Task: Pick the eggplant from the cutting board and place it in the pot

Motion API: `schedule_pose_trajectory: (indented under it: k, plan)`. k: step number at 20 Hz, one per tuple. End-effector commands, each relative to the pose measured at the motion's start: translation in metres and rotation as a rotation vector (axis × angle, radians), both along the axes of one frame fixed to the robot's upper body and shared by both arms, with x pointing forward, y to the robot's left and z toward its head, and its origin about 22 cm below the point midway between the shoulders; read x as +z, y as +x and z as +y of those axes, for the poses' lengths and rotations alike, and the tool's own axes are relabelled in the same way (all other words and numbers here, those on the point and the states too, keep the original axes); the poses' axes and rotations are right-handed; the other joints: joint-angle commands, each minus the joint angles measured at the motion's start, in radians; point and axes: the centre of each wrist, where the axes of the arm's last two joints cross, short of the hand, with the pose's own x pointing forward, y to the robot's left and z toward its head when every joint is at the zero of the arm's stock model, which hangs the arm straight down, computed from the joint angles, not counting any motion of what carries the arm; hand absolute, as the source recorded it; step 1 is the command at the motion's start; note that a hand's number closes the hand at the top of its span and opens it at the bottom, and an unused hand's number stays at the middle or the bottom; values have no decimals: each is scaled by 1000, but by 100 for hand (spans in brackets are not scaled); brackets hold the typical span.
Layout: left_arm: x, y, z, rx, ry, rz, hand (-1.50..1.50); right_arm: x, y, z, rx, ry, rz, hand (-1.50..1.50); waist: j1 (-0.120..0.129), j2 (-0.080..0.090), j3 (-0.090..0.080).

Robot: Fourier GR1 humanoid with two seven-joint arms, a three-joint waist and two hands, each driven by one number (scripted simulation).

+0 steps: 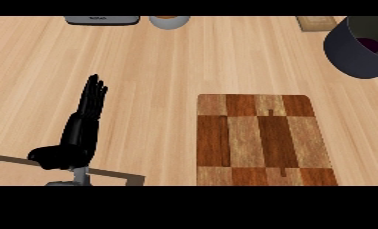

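- Looking over the pale wooden counter (170,73), I find the chequered cutting board of light and dark wood (262,140) at lower right with nothing lying on it.
- No eggplant can be seen for certain. The dark round pot (347,53) sits at the upper right edge of the frame, and inside it, right at the edge, shows a dark purple patch (372,43). That may be the eggplant, but too little shows to be sure.
- The black left hand (77,133) stands at lower left with its fingers (94,95) straight and pointing up the frame, holding nothing, well apart from the board. It looks to be resting.
- The right hand shows nowhere.
- My guess on handling: an eggplant is fairly light and firm with a smooth, slippery skin. A grasp wrapped round the thick middle should suit better than the tapering stem end.
- Along the top edge sit a grey flat-fronted appliance (102,19), a grey rounded bowl (170,21) and a tan wooden block (317,22).
- The appliance front carries a faint dark mark, too small to read. I see no other label or brand.
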Motion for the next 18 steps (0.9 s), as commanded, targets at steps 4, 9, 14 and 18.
schedule_pose_trajectory:
  k: [4, 9, 14, 18]
  plan:
    - [3, 1, -7, 11, 13, 0, 0, -22, -48, -33, -53, -14, -138, -150, -3, 0, 0]
    - [-4, -2, -2, -7, 16, 0, 0, -27, -90, -62, -31, -52, -172, -150, -5, 0, 0]
    - [1, 3, -3, 8, 5, 3, 0, -36, -117, -73, -38, -37, -146, -150, -8, -2, -1]
    - [9, 26, 3, 25, 8, 11, 0, -27, -126, -84, -66, -69, -160, -150, -9, -1, -1]
